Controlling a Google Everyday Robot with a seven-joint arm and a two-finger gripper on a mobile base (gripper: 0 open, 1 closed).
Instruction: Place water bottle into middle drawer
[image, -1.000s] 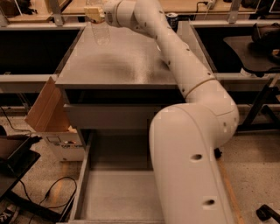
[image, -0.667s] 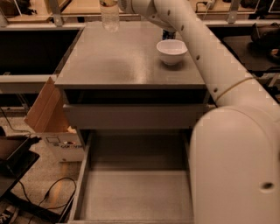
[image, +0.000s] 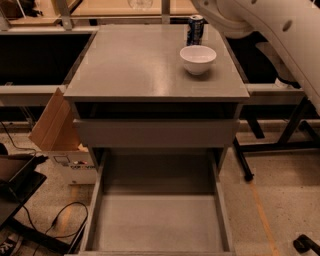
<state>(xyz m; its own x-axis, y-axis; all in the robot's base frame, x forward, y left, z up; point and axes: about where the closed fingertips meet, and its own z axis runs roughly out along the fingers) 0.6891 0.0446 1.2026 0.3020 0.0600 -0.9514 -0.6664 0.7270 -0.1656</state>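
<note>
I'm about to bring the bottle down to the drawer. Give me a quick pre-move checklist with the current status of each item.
1. Is the middle drawer pulled open? Ok.
2. Is its floor bare? Ok.
3. Is the gripper in view? Not ok. It is beyond the top edge, and only the arm shows.
4. Is the water bottle secure? Cannot tell. Only a clear rounded shape, likely its base, shows at the top edge.
5. Are the bowl and soda can outside the drawer? Ok. Both stand on the cabinet top, right rear.
</note>
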